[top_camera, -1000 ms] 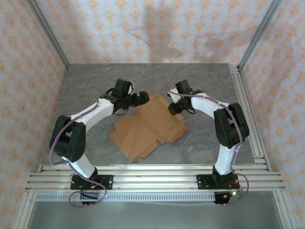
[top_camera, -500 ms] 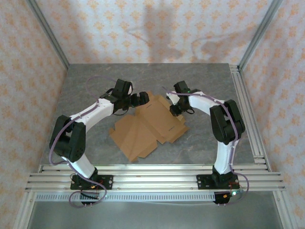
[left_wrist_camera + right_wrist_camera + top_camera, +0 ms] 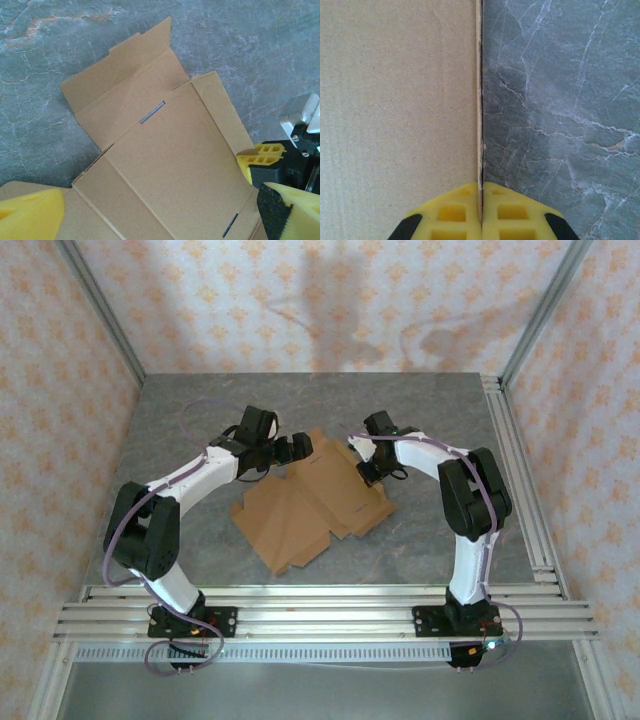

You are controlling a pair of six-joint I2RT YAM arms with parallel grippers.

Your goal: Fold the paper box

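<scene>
The paper box [image 3: 312, 502] is laid unfolded at the centre of the bench [image 3: 430, 410]. One edge of it is pinched between the closed fingers of the right hand [image 3: 481, 212]. The left hand [image 3: 298, 448] is spread fully above the box, with nothing gripped.

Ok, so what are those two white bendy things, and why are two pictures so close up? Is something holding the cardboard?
Those are two robot arms, the left arm and the right arm, bolted at the near edge of a grey table. The wide picture comes from a camera above and behind them. The close ones come from a small camera on each wrist, so yellow fingers poke in at the bottom. On the table lies the paper box, a brown cardboard sheet spread open, not yet folded. The right arm's jaws are shut, pinching one edge of it. The left arm's jaws are wide open above the sheet, holding nothing.
</scene>
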